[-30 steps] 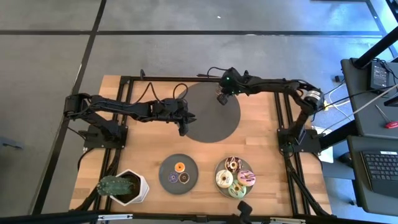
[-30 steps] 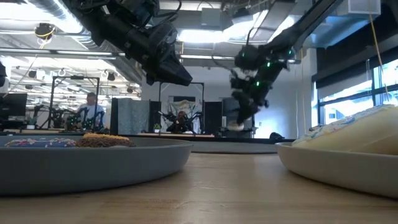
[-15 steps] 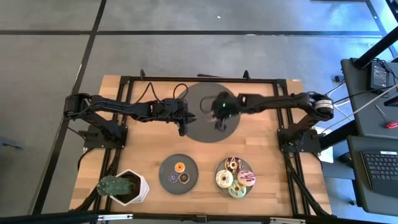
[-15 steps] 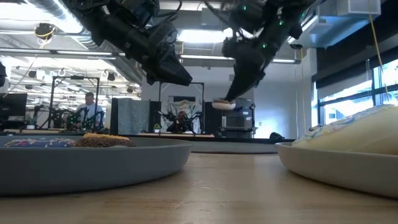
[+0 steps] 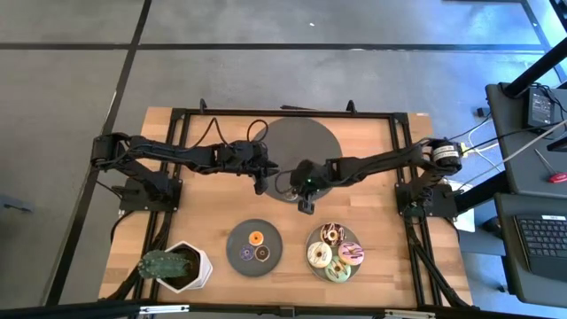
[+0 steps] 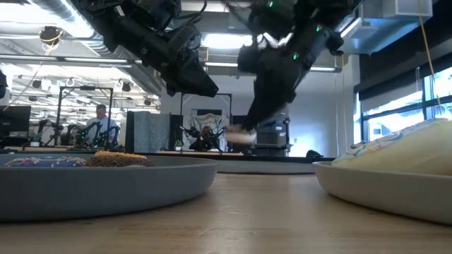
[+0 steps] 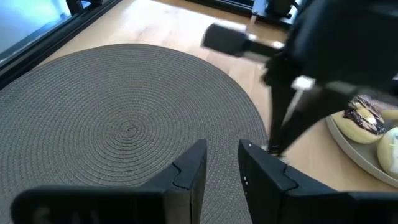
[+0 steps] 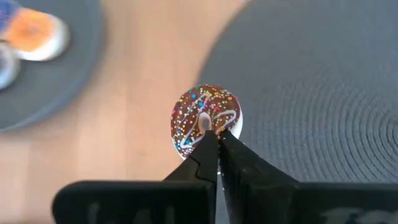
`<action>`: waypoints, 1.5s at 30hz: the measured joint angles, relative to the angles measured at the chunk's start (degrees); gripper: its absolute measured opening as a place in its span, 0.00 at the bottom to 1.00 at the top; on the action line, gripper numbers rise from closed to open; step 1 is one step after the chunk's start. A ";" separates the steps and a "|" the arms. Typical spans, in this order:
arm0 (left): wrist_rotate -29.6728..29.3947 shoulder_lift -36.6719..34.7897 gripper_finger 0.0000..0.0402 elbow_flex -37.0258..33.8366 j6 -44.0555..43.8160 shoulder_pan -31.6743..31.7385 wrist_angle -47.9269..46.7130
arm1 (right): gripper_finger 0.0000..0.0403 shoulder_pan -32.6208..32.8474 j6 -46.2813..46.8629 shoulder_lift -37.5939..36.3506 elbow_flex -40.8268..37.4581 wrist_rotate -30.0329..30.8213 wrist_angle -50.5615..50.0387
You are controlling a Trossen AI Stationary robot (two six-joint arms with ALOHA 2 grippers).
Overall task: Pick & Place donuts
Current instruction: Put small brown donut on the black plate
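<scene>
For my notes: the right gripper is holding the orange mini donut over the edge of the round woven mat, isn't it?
Not quite: the right gripper holds the chocolate-sprinkled donut, as the right wrist view shows. The orange mini donut lies on a grey plate. It is indeed at the mat edge.

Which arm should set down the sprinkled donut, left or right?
Right. The right gripper is shut on the chocolate-sprinkled donut, hanging near the round woven mat's front edge, toward the donut plates. The left gripper is open and empty, over the mat.
</scene>
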 joint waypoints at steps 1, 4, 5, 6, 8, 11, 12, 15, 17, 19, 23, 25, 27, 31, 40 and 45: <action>0.02 0.01 0.22 0.00 -0.02 0.01 -0.08 | 0.03 -0.07 0.39 0.77 0.00 0.10 0.11; 0.00 0.01 0.22 0.00 -0.05 0.01 -0.41 | 0.03 -0.23 1.22 2.76 0.00 0.35 0.38; 0.01 0.01 0.22 0.00 -0.04 0.01 -0.64 | 0.03 -0.20 1.19 3.37 0.00 0.32 0.50; 0.00 0.00 0.22 0.00 -0.04 0.01 -0.88 | 0.03 -0.19 1.19 3.94 0.00 0.28 1.05; 0.04 0.01 0.22 0.00 -0.09 0.01 -1.27 | 0.03 -0.16 1.19 4.90 0.00 0.08 1.46; 0.02 0.01 0.22 0.00 -0.06 0.01 -1.22 | 0.03 -0.23 -0.19 5.61 -0.01 0.13 2.55; 0.02 0.01 0.21 0.00 -0.07 0.01 -1.25 | 0.03 -0.24 -0.59 5.79 0.00 0.15 2.70; -0.25 0.01 0.22 0.00 -0.04 0.01 -1.22 | 0.03 -0.20 -1.12 6.04 -0.01 0.13 2.63; -0.30 0.01 0.22 0.00 -0.04 0.01 -1.22 | 0.04 -0.20 -1.68 6.02 0.00 0.14 3.06; -0.32 0.01 0.22 0.00 -0.03 0.01 -1.22 | 0.06 -0.29 -1.80 6.02 0.00 0.14 2.93; -0.35 0.01 0.21 0.00 -0.02 0.01 -1.22 | 0.14 -0.42 -1.88 6.02 0.00 0.17 2.93; -0.37 0.01 0.21 0.00 -0.02 0.01 -1.22 | 0.19 -0.59 -1.74 6.02 0.00 0.86 2.98; -0.39 0.01 0.21 0.00 -0.02 0.01 -1.22 | 0.24 -0.61 -1.60 6.02 0.00 3.09 2.81; -0.81 0.03 0.21 0.00 0.06 0.01 -0.35 | 0.31 -0.88 -1.89 4.52 0.00 6.79 0.99; 3.52 6.86 0.21 0.00 5.18 -0.54 9.65 | 0.34 -0.71 1.42 -6.84 -0.71 6.21 -13.96; 3.55 14.41 0.21 2.06 10.67 -1.86 14.37 | 0.34 0.30 4.37 -13.69 -7.29 7.49 -12.61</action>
